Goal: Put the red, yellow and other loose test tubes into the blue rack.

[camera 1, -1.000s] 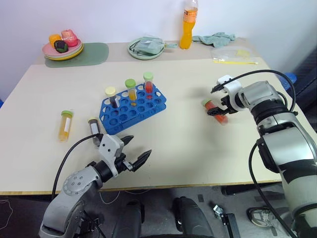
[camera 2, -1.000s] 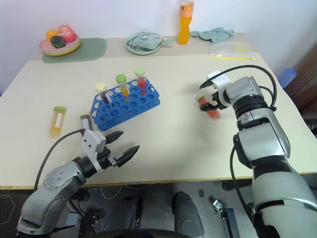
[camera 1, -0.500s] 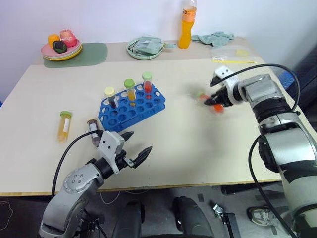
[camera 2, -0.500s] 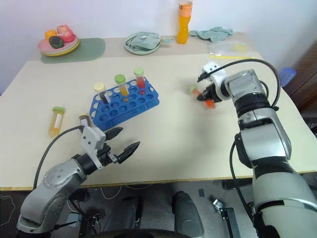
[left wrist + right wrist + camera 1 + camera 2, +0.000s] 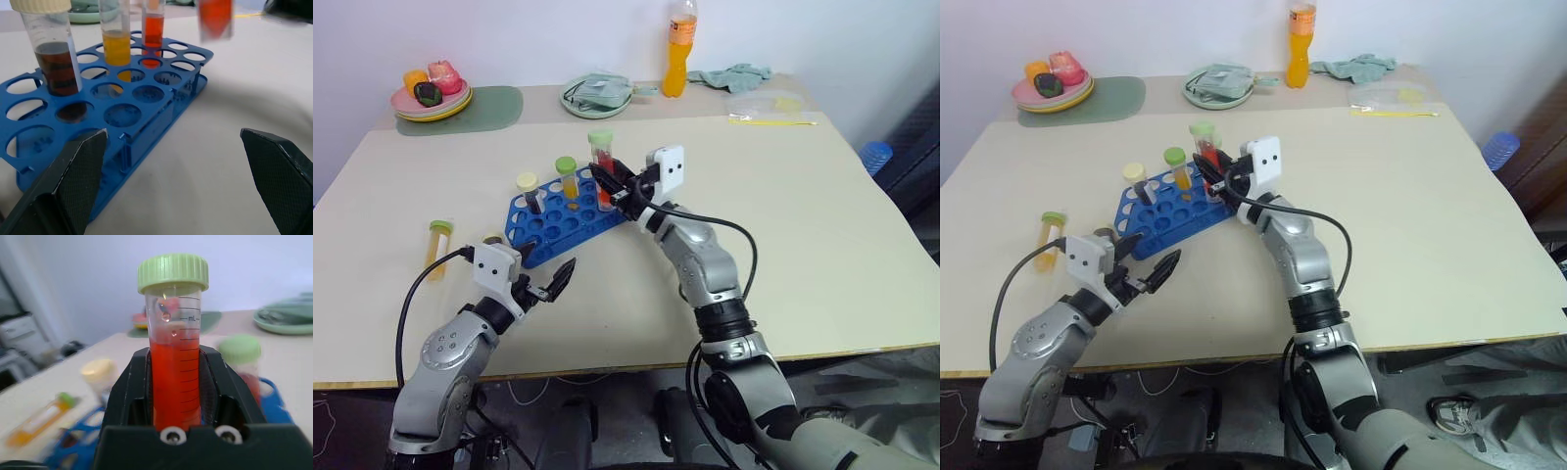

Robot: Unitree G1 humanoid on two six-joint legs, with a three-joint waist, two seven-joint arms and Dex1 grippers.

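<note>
The blue rack (image 5: 558, 220) stands left of the table's centre with a cream-capped dark tube (image 5: 530, 190), a green-capped yellow tube (image 5: 569, 176) and a red tube (image 5: 152, 32) in its far row. My right gripper (image 5: 610, 181) is shut on a red test tube with a pale green cap (image 5: 174, 357), held upright just over the rack's far right end. A loose yellow tube (image 5: 434, 251) lies on the table left of the rack. A dark loose tube (image 5: 1107, 234) lies partly hidden behind my left hand. My left gripper (image 5: 546, 284) is open in front of the rack.
Along the back stand an orange drink bottle (image 5: 681, 49), a green plate with a cloth (image 5: 598, 95), stacked plates of food (image 5: 431, 98) on a green mat (image 5: 497, 104), a crumpled cloth (image 5: 737, 75) and a plastic bag (image 5: 773, 106).
My right gripper shut on the red tube on the table's right side, lifted it and swung it left to the rack. My left gripper shifted a little to the left, still open.
</note>
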